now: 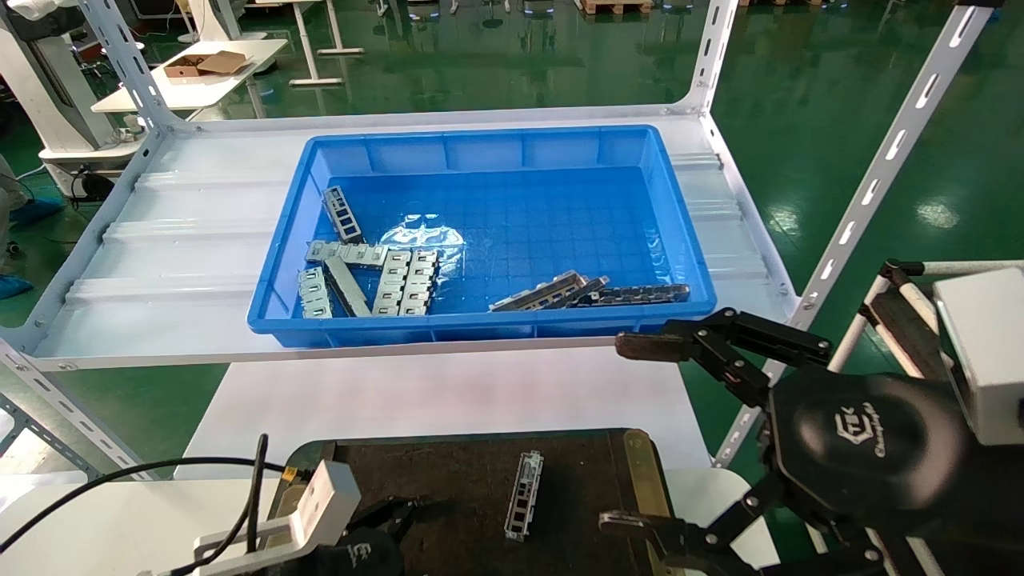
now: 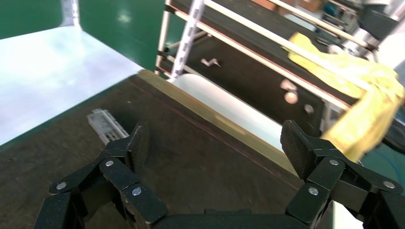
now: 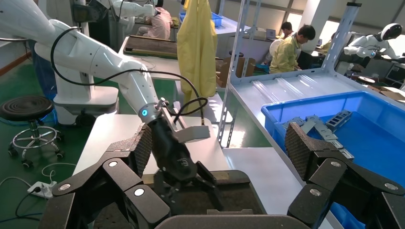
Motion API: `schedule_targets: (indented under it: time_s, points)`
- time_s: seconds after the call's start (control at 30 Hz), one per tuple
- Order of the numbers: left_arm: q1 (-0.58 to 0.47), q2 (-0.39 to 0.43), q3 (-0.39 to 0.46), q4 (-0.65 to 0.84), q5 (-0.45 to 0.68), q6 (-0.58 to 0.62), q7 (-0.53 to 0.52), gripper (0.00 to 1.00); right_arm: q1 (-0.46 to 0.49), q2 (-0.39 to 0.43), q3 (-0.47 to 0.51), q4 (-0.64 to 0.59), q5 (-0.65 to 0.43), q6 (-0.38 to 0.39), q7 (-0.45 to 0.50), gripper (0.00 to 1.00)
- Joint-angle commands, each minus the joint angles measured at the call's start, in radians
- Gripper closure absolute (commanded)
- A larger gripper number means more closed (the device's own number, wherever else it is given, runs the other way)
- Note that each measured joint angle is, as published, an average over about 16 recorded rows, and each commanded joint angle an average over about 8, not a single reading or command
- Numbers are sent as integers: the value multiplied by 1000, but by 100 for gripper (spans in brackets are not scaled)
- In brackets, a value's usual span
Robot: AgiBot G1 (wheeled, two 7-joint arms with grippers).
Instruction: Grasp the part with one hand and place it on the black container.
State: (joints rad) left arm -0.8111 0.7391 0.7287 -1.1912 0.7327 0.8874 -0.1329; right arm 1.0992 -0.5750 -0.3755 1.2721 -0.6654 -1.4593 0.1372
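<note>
The blue bin (image 1: 482, 232) on the shelf holds several metal pieces. Below it, the black container (image 1: 448, 480) carries the part (image 1: 524, 494), lying flat and free. The right gripper (image 1: 640, 432) hovers beside it, fingers wide apart (holding nothing). The left gripper (image 2: 212, 148), also spread and empty, is low over the container.

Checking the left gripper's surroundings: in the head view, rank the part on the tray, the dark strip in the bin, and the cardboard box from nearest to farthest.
From the left gripper:
1. Part, on the black container, just right.
2. Dark strip, in the blue bin, front right.
3. Cardboard box, on a far table, back left.
</note>
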Motion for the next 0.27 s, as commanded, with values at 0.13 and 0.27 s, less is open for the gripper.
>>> schedule_targets:
  time_s: [0.13,0.27]
  points:
    - [-9,-29,-11,29,-11,96,44,0,0,0,0,0,0,0,0,0]
    - [-17,-39,-12,39,-13,123,50,0,0,0,0,0,0,0,0,0]
